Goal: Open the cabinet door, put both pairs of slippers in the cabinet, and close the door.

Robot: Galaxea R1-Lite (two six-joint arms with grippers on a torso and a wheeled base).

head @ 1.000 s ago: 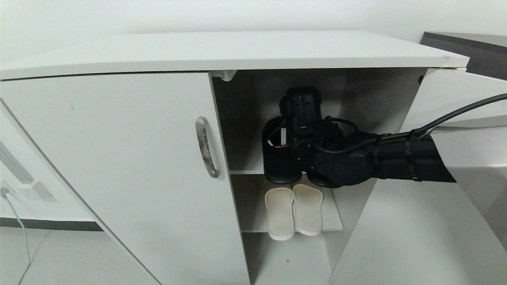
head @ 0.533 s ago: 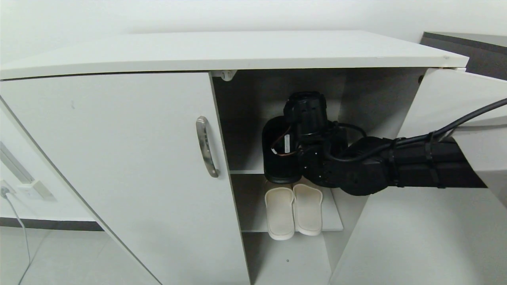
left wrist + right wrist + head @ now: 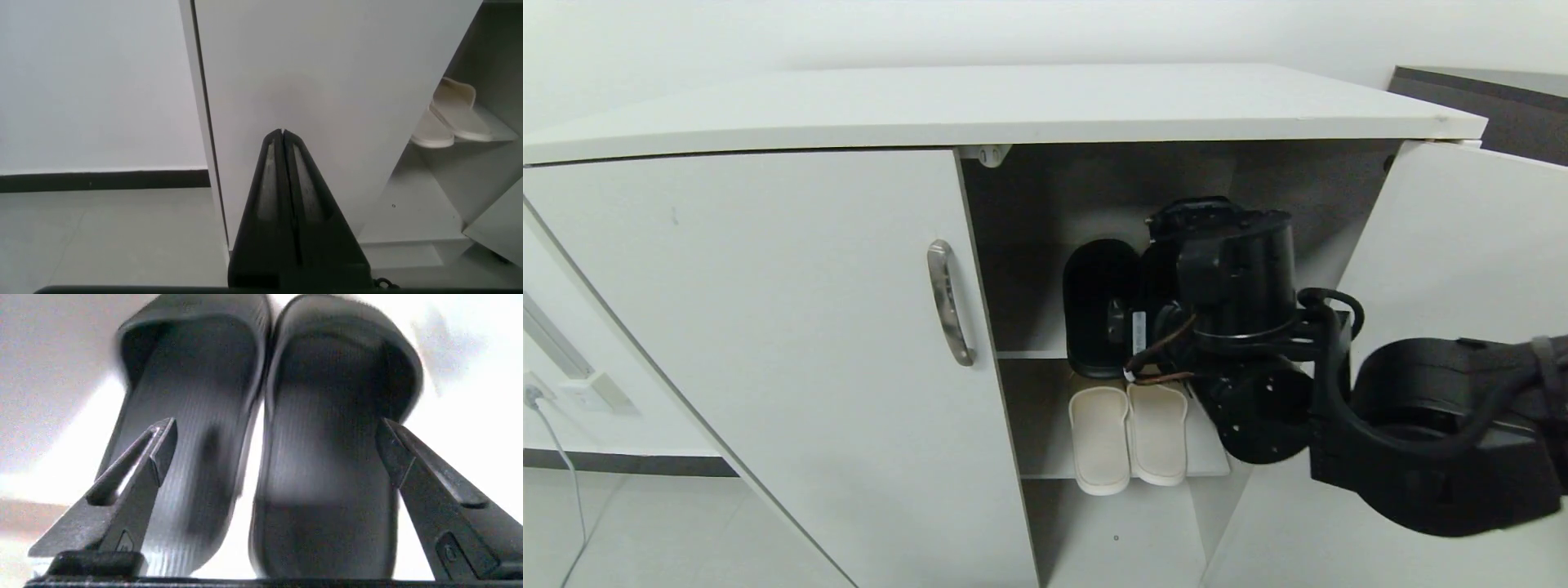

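Right tool (image 3: 275, 429): jaws spread apart, one either side of the black slippers' (image 3: 1098, 302) near ends, clamped on nothing.
Left tool (image 3: 283, 139): jaws pressed together, empty, low before the closed left door (image 3: 768, 327).
Black slippers: side by side on the upper shelf (image 3: 1029, 354), long axis near to far.
White slippers (image 3: 1129, 433): on the lower shelf (image 3: 1209, 461), directly beneath.
Deciding relation: the open door (image 3: 1454, 245) stands just right of my right tool, so my right arm is nearer.
Judgement: both pairs look stowed, so closing the door remains.
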